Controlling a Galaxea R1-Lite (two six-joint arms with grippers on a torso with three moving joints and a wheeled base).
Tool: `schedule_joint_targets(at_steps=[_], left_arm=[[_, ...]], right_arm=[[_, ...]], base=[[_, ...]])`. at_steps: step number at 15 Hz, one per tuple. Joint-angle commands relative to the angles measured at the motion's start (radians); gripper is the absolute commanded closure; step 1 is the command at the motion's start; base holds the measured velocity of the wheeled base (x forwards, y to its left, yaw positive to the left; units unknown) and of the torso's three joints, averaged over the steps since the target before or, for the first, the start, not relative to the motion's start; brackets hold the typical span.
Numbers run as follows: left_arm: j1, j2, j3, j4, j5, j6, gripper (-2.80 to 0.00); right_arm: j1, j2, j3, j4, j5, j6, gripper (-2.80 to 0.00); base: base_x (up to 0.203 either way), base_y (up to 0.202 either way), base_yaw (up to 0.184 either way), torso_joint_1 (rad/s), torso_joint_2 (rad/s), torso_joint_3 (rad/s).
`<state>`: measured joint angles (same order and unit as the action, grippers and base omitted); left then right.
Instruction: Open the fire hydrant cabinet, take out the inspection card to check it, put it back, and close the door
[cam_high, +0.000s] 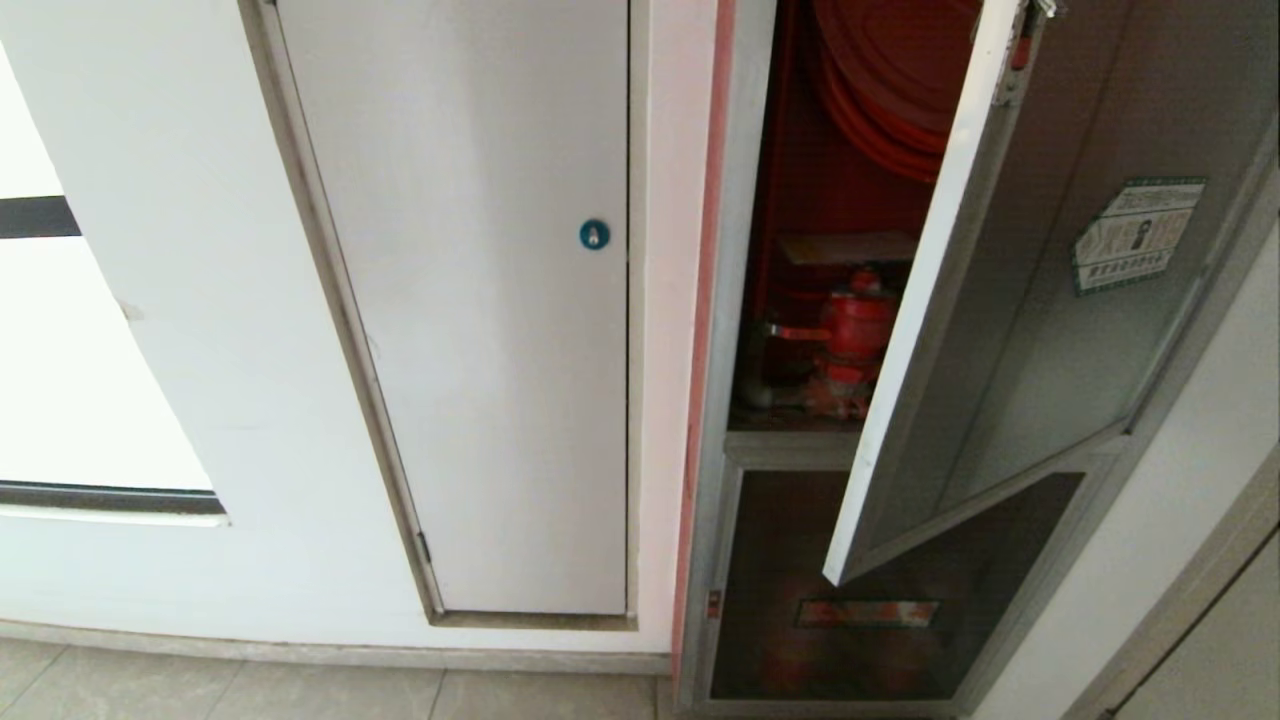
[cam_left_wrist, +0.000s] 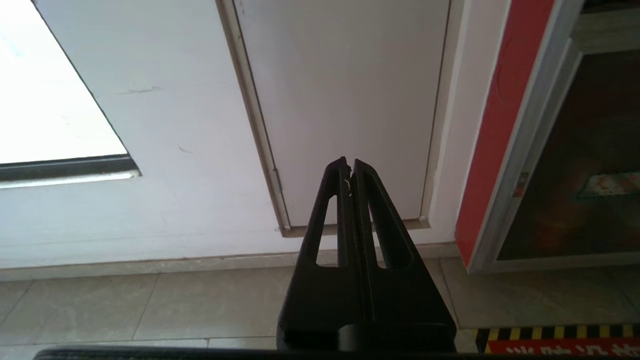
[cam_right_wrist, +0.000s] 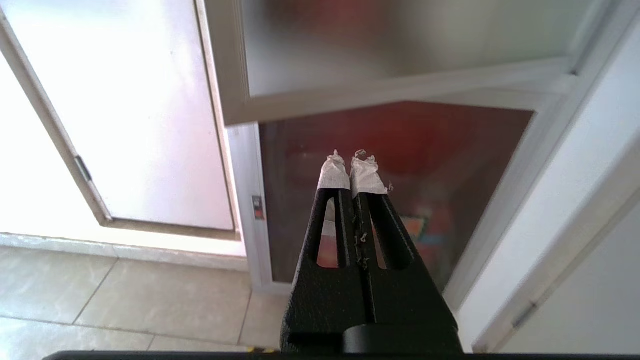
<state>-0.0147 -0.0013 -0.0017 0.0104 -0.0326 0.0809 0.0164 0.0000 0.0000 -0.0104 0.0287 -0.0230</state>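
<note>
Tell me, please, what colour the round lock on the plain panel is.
Blue-teal, with a small silvery centre; the round lock shows best in the head view.

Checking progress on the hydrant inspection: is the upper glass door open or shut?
Open. The door swings out from the cabinet, exposing the red valve inside.

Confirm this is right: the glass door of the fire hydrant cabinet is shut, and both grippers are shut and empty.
Not quite. The door stands open, as the head view shows, baring the fire hydrant cabinet. The rest holds: left gripper and right gripper are shut and empty.
</note>
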Motion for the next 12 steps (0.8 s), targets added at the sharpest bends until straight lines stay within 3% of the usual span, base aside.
schedule_joint_targets(at_steps=[1, 7, 12], left_arm=[[-0.001, 0.0, 0.0, 0.0, -0.001, 0.0, 0.0], [0.001, 0.0, 0.0, 0.0, -0.001, 0.0, 0.0], [0.0, 0.0, 0.0, -0.001, -0.001, 0.0, 0.0]], right_arm=[[0.0, 0.002, 0.005, 0.0, 0.0, 0.0, 0.0], [0.0, 0.002, 0.005, 0.0, 0.0, -0.001, 0.0], [0.0, 0.002, 0.005, 0.0, 0.0, 0.0, 0.0]], base=[[-0.194, 0.0, 0.0, 0.004, 0.0, 0.0], [-0.186, 0.0, 0.003, 0.003, 0.0, 0.002], [-0.013, 0.0, 0.0, 0.004, 0.0, 0.0]])
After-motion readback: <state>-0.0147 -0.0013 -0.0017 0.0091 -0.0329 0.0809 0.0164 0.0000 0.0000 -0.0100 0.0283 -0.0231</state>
